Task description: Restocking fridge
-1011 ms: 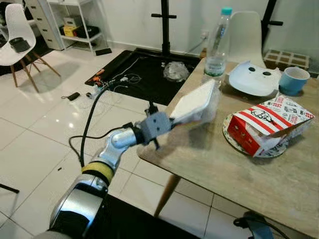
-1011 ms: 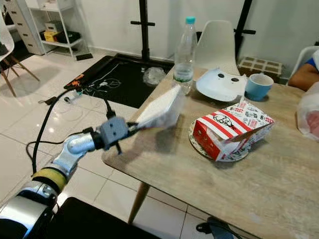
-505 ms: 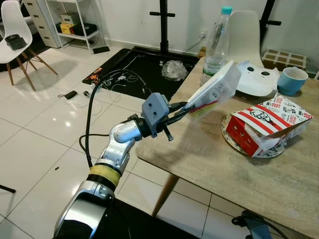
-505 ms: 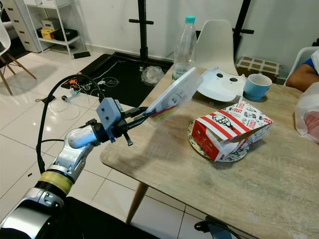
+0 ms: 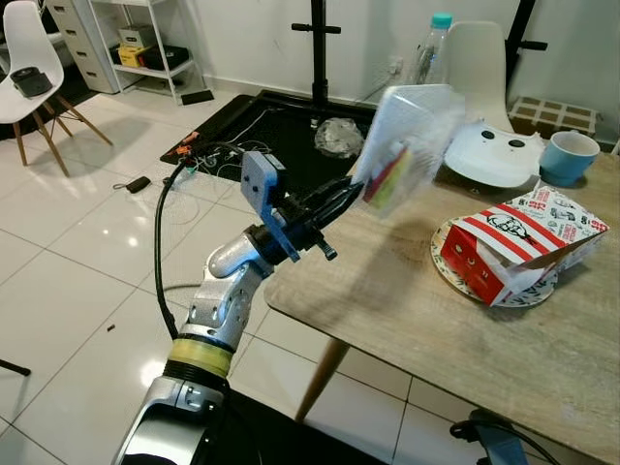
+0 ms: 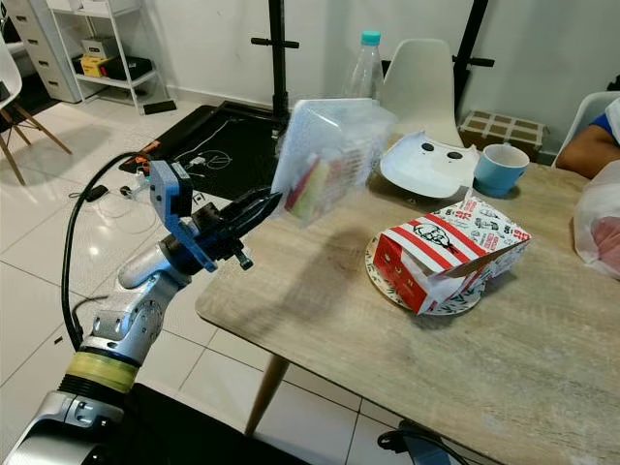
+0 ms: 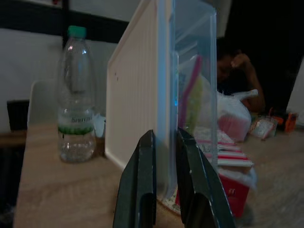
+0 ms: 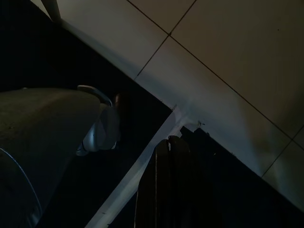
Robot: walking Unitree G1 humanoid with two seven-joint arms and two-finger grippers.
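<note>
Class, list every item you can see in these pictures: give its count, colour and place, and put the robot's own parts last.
Food container: one, clear with white lid, held tilted above the table's corner.
Water bottle: one, clear, green cap, on the table.
Chicken box: one, red and white, on a plate.
Plate: one, patterned, under the box.
Cup: one, blue, far table side.
White cover: one, beside the cup.
Table: one, light wood.
Chairs: three, white, one behind the table, one by the shelf at left, one under the person at right.
Left tool: black, shut on the container's edge.
Right tool: black, hanging over floor tiles.

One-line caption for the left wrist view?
Left gripper clamps a clear lidded container upright above the table, water bottle behind.
</note>
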